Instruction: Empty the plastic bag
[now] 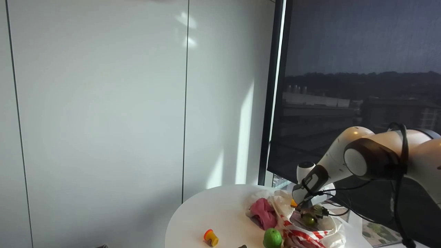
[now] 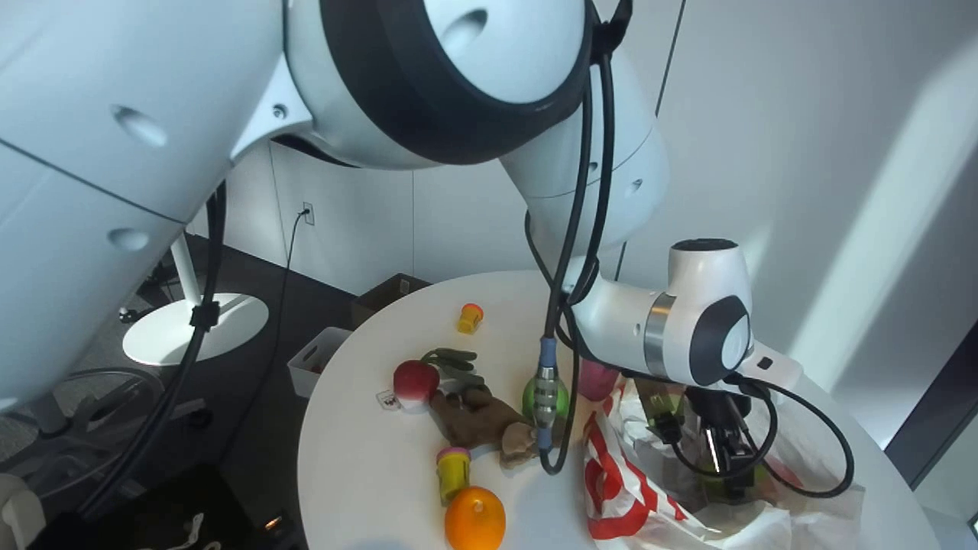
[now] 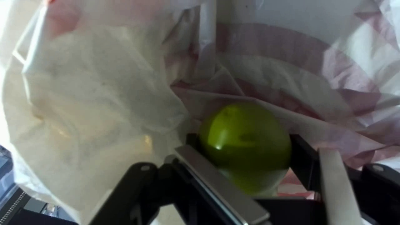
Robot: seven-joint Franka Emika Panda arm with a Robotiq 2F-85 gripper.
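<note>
The plastic bag (image 2: 623, 493), white with red bands, lies on the round desk (image 2: 359, 466), its mouth open, and the end effector (image 3: 245, 144) reaches down into it. In the wrist view the end effector holds a glossy green fruit (image 3: 247, 137) snug between its two fingers (image 3: 303, 159), with folds of the bag around it. The inside of the bag is dim, so I cannot tell what else lies there. Just beside the bag, in an exterior view, are a bright green ball (image 1: 272, 238) and a crumpled pink item (image 1: 264, 214). A brown plush toy (image 2: 477, 418) lies near a red plush radish (image 2: 416, 380), while an orange (image 2: 475, 521) sits just beside a yellow tub with a pink lid (image 2: 453, 475). A yellow tub with an orange lid (image 2: 470, 318) lies well apart from the bag
</note>
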